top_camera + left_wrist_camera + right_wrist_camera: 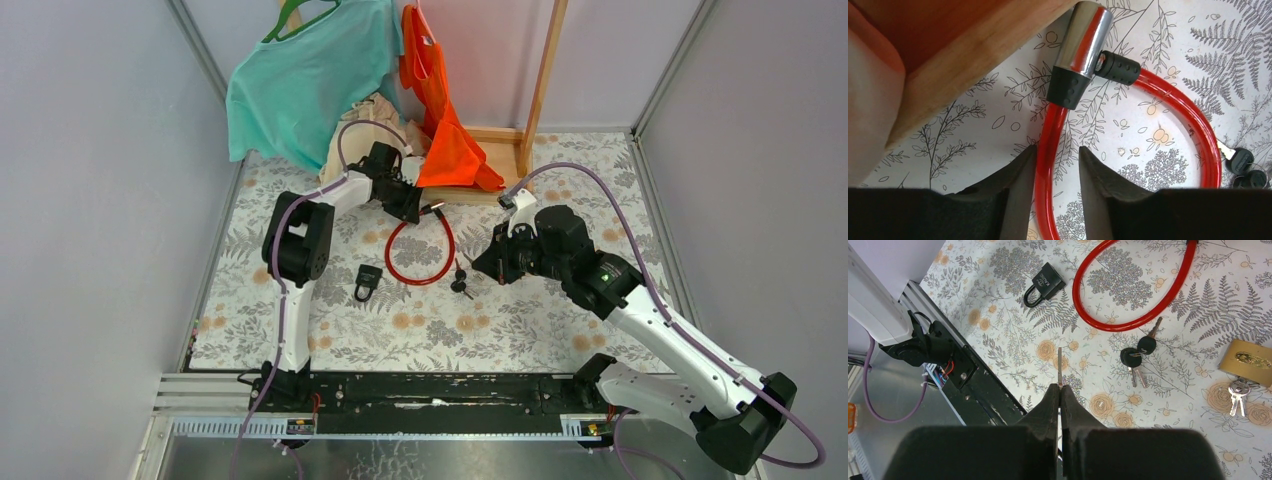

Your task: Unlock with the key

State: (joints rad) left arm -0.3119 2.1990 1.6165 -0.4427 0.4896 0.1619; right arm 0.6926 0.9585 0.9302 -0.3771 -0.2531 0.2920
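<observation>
Red cable lock (1055,130), chrome barrel (1083,37), looped

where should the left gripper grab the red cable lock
Probably on the red cable right beside its black collar, coming from above and straddling it. The cable lies flat and slim there, while the chrome barrel looks wider and slick.

Just a teal t-shirt (305,80) on a green hanger (290,15) beside an orange fabric vest (445,110) and a pale wooden rack (540,80).
</observation>
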